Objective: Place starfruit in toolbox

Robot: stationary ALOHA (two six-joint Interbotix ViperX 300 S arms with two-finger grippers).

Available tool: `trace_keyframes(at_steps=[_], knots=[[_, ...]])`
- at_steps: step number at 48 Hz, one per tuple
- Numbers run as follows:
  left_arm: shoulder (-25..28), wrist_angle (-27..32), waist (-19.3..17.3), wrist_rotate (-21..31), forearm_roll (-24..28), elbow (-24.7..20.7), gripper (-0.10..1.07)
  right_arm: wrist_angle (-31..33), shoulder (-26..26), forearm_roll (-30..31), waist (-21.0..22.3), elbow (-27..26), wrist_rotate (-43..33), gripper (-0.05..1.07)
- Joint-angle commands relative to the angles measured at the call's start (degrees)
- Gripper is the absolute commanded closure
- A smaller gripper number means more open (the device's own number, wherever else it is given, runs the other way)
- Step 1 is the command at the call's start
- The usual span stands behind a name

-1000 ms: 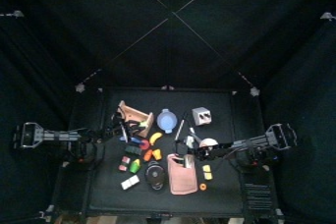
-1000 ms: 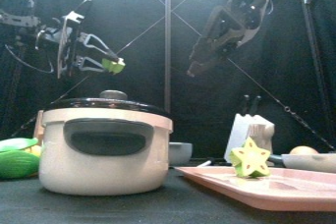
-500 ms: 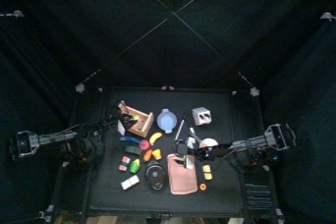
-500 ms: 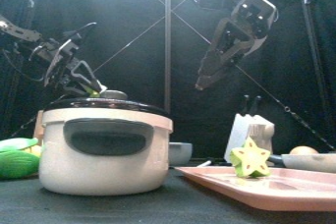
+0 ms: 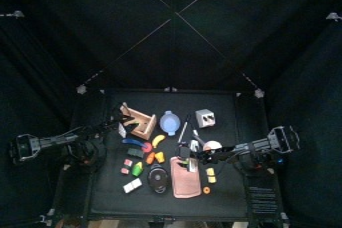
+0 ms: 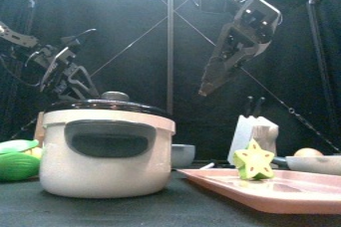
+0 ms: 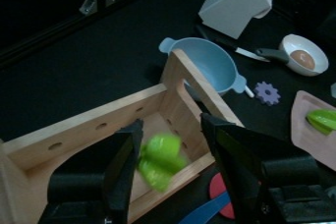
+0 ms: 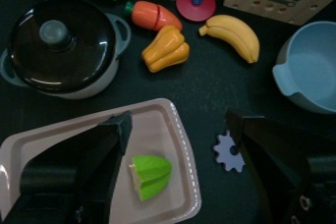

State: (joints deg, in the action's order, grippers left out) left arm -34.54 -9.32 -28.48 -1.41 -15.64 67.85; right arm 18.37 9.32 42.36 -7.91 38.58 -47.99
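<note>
The toolbox is a salmon-tan open box; it also shows at the table's back left in the top view. A green fruit lies inside it. My left gripper hangs open just above the box, and high at the left in the front view. The yellow-green starfruit stands on the pink tray. It also shows in the right wrist view. My right gripper is open and empty above the tray, high up in the front view.
A lidded pot stands at the front left, and also shows in the right wrist view. A blue bowl, a white box, a banana, a purple gear and green produce crowd the table.
My left gripper held a green thing a second ago; now it is open and lower, and the green thing lies in the toolbox. My right gripper has shifted slightly.
</note>
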Motion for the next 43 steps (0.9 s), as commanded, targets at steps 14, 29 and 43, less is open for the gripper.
trace_keyframes(at_steps=[14, 29, 43], knots=[[0.1, -0.3, -0.4, 0.0, 0.1, -0.7, 0.11, 0.3, 0.9, 0.0, 0.1, -0.4, -0.1, -0.01], [0.1, -0.4, 0.0, 0.0, 0.1, -0.7, 0.11, 1.0, 0.9, -1.7, 0.1, -0.4, 0.0, -0.01], [-0.2, -0.4, 0.1, 0.1, 0.1, -0.6, 0.11, 1.5, 0.7, -3.1, 0.0, -0.4, 0.2, -0.01]])
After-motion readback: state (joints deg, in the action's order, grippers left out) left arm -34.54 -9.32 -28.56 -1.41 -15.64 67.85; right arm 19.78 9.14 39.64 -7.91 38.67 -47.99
